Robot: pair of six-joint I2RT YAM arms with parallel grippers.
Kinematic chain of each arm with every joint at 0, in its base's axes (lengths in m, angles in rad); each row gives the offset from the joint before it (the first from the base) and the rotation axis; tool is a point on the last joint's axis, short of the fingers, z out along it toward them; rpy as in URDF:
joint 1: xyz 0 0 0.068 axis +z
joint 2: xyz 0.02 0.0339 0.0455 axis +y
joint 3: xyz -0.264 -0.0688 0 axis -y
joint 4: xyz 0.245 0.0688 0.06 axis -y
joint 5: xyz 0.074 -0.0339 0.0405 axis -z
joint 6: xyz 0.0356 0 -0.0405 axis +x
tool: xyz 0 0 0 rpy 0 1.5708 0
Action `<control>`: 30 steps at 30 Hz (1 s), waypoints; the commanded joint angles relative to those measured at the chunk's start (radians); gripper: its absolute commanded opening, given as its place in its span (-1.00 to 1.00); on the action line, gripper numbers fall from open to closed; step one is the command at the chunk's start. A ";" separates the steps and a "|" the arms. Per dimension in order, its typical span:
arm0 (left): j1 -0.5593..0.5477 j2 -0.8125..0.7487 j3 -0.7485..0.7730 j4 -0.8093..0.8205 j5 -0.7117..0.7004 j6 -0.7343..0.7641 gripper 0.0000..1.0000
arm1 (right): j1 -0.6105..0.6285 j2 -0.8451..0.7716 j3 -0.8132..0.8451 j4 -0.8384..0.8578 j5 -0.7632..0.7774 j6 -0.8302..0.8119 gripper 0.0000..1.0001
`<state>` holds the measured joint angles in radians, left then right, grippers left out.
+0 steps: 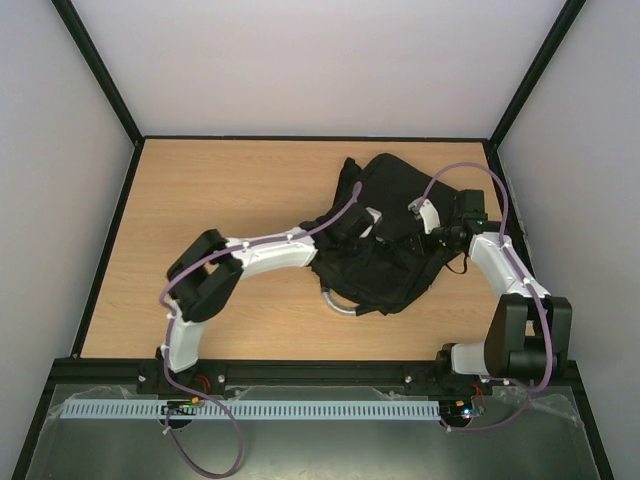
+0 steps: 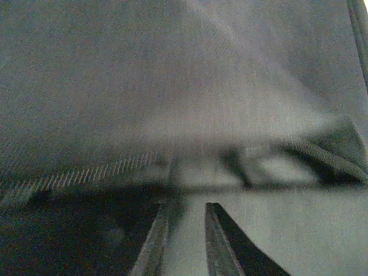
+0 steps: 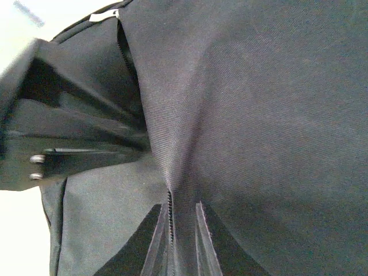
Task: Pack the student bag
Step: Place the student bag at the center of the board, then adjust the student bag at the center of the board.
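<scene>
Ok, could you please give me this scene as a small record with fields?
surface: wooden table
object: student bag, black, lying right of centre, grey handle toward the arms
left gripper: on the bag, jaws nearly together, grip unclear
right gripper: jaws pinching a fold of bag fabric beside a zipper

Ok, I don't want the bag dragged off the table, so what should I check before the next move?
1. Student bag lying fully on the table: ok.
2. Right gripper pinching a fold of bag fabric beside the zipper: ok.
3. Left gripper holding fabric: cannot tell; the view is blurred, jaws nearly together against cloth.
4. Bag's opening wide enough for loading: cannot tell.
5. Loop handle apart from both arms: ok.
</scene>
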<state>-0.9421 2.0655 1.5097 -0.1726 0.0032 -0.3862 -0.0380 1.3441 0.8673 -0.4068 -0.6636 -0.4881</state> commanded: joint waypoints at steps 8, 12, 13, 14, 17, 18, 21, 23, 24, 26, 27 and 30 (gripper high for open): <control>0.025 -0.435 -0.353 -0.131 0.060 0.199 -0.18 | -0.059 -0.028 0.157 -0.175 -0.007 0.067 -0.53; 0.180 -0.504 -0.403 -0.081 0.131 0.155 0.25 | -0.106 0.003 0.194 -0.146 0.080 0.147 -0.03; 0.254 -0.503 -0.412 -0.054 0.178 0.125 0.32 | -0.118 0.010 0.201 -0.131 0.116 0.164 0.06; 0.304 -0.489 -0.414 -0.029 0.237 0.093 0.34 | -0.126 0.018 0.207 -0.116 0.158 0.177 0.17; 0.411 -0.415 -0.392 0.016 0.386 0.001 0.36 | -0.141 0.048 0.225 -0.087 0.298 0.212 0.43; 0.428 -0.390 -0.388 0.039 0.433 -0.018 0.37 | -0.143 0.059 0.227 -0.076 0.349 0.218 0.47; 0.443 -0.325 -0.368 0.090 0.545 -0.060 0.37 | -0.143 0.083 0.219 -0.054 0.469 0.220 0.54; 0.444 -0.295 -0.363 0.124 0.626 -0.087 0.37 | -0.143 0.096 0.208 -0.053 0.511 0.218 0.54; 0.441 -0.289 -0.369 0.147 0.664 -0.103 0.37 | -0.143 0.103 0.200 -0.051 0.519 0.215 0.55; 0.432 -0.293 -0.376 0.170 0.692 -0.112 0.37 | -0.143 0.111 0.174 -0.041 0.529 0.203 0.53; 0.423 -0.295 -0.376 0.167 0.690 -0.107 0.37 | -0.143 0.120 0.164 -0.034 0.532 0.195 0.52; 0.402 -0.283 -0.370 0.128 0.658 -0.094 0.32 | -0.142 0.185 0.161 -0.036 0.531 0.189 0.47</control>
<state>-0.5171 1.7855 1.1225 -0.0635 0.5995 -0.4641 -0.1783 1.4567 1.0473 -0.4366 -0.1806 -0.2893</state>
